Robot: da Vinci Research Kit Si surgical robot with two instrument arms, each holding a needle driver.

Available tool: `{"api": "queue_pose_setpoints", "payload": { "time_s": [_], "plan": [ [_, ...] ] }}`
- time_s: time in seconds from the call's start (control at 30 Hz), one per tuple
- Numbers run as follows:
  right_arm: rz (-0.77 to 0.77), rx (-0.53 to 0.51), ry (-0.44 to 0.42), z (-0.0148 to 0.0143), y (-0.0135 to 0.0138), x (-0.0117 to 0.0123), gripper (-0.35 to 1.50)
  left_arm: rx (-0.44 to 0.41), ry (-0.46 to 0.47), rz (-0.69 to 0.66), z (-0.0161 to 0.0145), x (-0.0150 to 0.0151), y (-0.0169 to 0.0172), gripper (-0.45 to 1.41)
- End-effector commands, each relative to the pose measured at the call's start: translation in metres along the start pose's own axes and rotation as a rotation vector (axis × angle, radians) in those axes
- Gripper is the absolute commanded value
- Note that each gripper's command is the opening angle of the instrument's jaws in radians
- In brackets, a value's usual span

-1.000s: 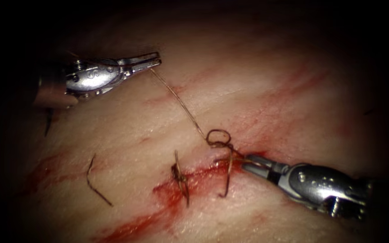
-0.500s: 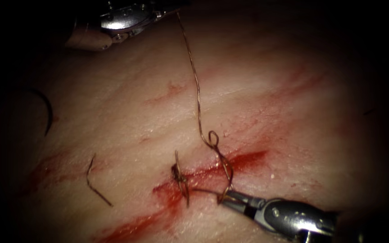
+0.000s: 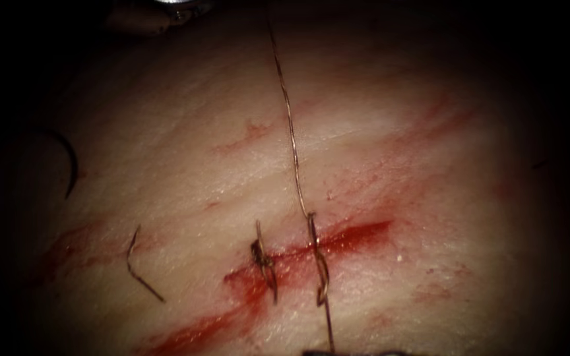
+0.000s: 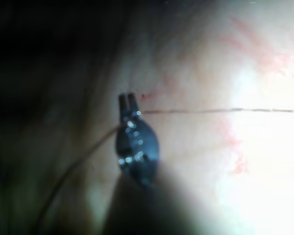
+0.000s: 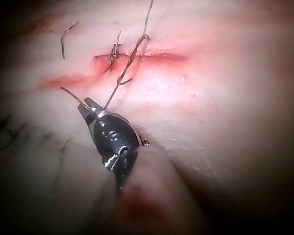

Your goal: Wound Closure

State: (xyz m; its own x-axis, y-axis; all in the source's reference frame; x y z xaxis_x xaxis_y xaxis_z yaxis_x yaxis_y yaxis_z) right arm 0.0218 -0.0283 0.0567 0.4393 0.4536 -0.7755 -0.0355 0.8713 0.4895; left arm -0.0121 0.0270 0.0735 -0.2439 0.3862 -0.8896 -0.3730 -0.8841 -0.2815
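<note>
On the far left of the endoscope view the curved needle (image 3: pixel 67 161) lies loose on the tissue (image 3: pixel 430 198), well left of the cut (image 3: pixel 338 240) and held by neither tool; whether its tip sits in the tissue cannot be told. A little to its right a short cut end of thread (image 3: pixel 141 267) lies on the surface, also left of the cut.

The left tool (image 3: pixel 179 8) sits at the top edge of the endoscope view, well above the cut. In the left wrist view the left tool (image 4: pixel 129 104) has its jaws together, clamped on the thread (image 3: pixel 289 125), which runs off tight from near the base of the jaws across the tissue, while a slack strand trails away from the tool's other side.

An earlier stitch (image 3: pixel 264 260) crosses the cut, with red fluid (image 3: pixel 245 290) pooled around it. Just to its right, the thread comes straight down from the left tool, meets a small knot (image 3: pixel 313 221) at the upper lip of the cut, crosses the cut in twisted strands and runs on to the bottom edge.

In the right wrist view the right tool (image 5: pixel 90 105) is below the cut, its jaws closed on the thread (image 5: pixel 118 85) close to their base. The thread rises taut from there to the knot at the cut.
</note>
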Motion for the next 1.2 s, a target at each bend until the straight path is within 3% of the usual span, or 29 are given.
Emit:
{"api": "queue_pose_setpoints", "payload": {
  "time_s": [0.03, 0.27, 0.47, 0.6, 1.2],
  "plan": [
    [0.002, 0.019, 0.004, 0.0011, -0.0013, -0.0001, -0.35, 0.004, 0.001, -0.001, 0.0009, -0.0002, -0.0007, -0.45],
    [0.015, 0.054, -0.009, 0.0015, -0.0014, -0.0013, -0.35, 0.038, -0.012, 0.0, 0.0029, 0.0017, -0.0052, -0.45],
    [0.08, 0.113, -0.014, 0.0024, -0.0012, -0.0042, -0.35, 0.066, -0.021, 0.001, 0.0049, 0.003, -0.0077, -0.45],
    [0.109, 0.17, -0.023, 0.0031, -0.0027, -0.0059, -0.35, 0.08, -0.032, -0.003, 0.0066, 0.0034, -0.0093, -0.45],
    [0.098, 0.211, -0.036, 0.0031, -0.0058, -0.0057, -0.35, 0.071, -0.069, 0.021, 0.0117, 0.0033, -0.0095, -0.45]
  ]
}}
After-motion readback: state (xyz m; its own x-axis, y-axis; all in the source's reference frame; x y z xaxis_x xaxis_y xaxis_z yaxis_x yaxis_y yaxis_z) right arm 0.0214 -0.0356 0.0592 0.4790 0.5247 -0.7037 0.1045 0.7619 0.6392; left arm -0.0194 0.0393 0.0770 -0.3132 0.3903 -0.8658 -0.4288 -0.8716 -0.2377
